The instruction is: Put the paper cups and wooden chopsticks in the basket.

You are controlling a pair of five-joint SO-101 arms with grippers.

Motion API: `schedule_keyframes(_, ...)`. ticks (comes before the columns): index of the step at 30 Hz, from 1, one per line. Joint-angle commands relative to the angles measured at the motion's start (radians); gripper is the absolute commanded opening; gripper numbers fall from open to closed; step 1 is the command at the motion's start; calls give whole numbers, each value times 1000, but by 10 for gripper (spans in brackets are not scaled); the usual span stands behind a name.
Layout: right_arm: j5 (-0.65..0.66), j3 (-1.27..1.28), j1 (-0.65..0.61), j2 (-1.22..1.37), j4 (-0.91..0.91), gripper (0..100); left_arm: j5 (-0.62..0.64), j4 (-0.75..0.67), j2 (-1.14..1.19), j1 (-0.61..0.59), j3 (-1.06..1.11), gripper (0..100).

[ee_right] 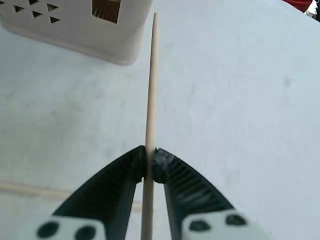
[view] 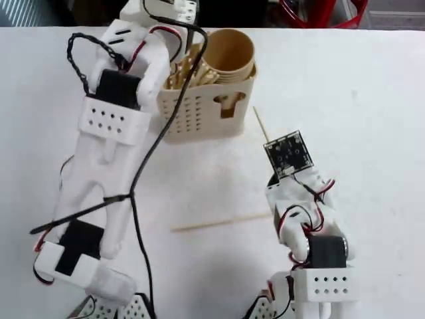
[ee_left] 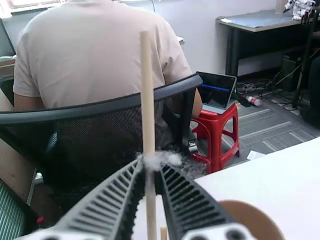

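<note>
A thin pale wooden chopstick point(view: 219, 221) lies loose on the white table point(view: 372, 100) well in front of the cream perforated plastic basket point(view: 199, 116), its long axis running roughly parallel to the basket's front wall. Closer to the basket, the right gripper point(ee_right: 149, 160) is clamped on a second wooden chopstick point(ee_right: 151, 75), its tapered tip aimed at the basket's corner. Tan stacked paper cups point(view: 232, 56) stand inside the basket. Above the basket, the left gripper point(ee_left: 148, 170) pinches a third wooden chopstick point(ee_left: 146, 90), held upright.
</note>
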Motion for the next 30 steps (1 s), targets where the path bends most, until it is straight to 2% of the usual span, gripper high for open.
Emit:
schedule_keyframes(1, -3, -5, 5, -15, 2, 16, 17, 6, -4, -30, -31, 24)
schedule_keyframes(7, -3, -5, 5, -15, 1, 16, 17, 38, -7, -47, -34, 37)
schedule_keyframes(12, -3, -5, 5, -15, 2, 16, 17, 72, -7, -47, -32, 159)
schedule_keyframes(18, -8, -5, 28, -15, 1, 16, 17, 66, -12, -73, -46, 127)
schedule_keyframes(21, -11, -12, 61, -15, -1, 16, 23, 110, -35, -127, -84, 128)
schedule_keyframes(26, -35, -91, 90, -16, -10, 16, 178, 253, -111, -286, -164, 128)
schedule_keyframes(30, -68, -218, 96, -7, 21, 16, 144, 388, -136, -381, -176, 128)
